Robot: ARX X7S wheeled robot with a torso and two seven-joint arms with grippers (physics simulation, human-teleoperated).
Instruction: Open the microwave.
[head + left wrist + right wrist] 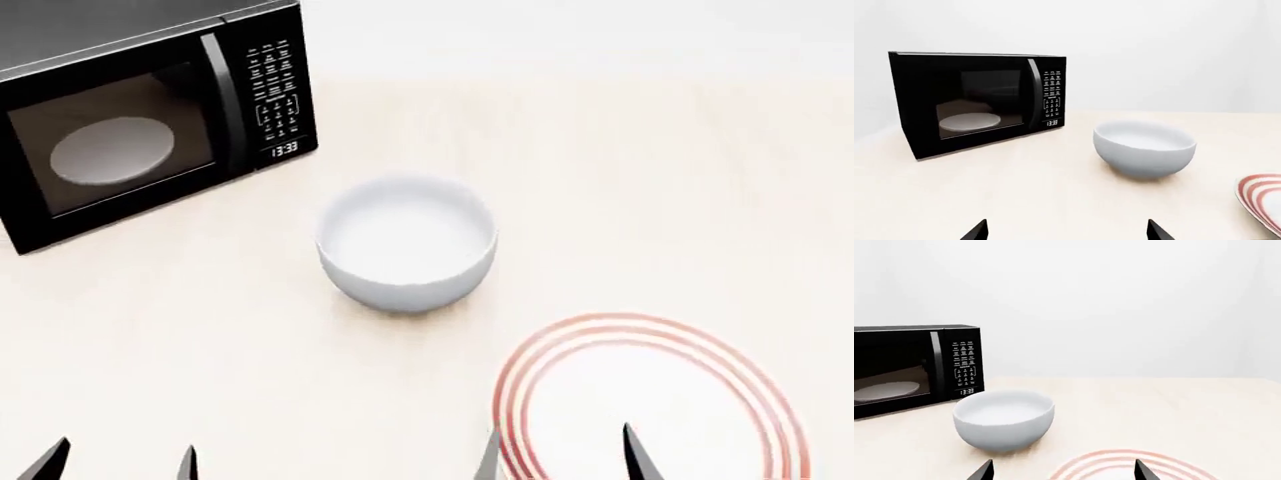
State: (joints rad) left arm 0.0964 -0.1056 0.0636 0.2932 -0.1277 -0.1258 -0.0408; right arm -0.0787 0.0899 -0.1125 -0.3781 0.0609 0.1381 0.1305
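The black microwave (134,110) stands at the table's far left with its door shut. Its vertical black handle (230,100) runs beside the keypad (276,90), and the white turntable (114,150) shows through the glass. It also shows in the left wrist view (974,102) and the right wrist view (914,367). My left gripper (118,465) is open and empty at the near left edge, far from the microwave. My right gripper (567,458) is open and empty over the near edge of the plate.
A white bowl (407,240) sits mid-table between the grippers and the microwave. A white plate with red rings (654,400) lies at the near right. The light wooden table (641,180) stretches to the right, with a white wall behind.
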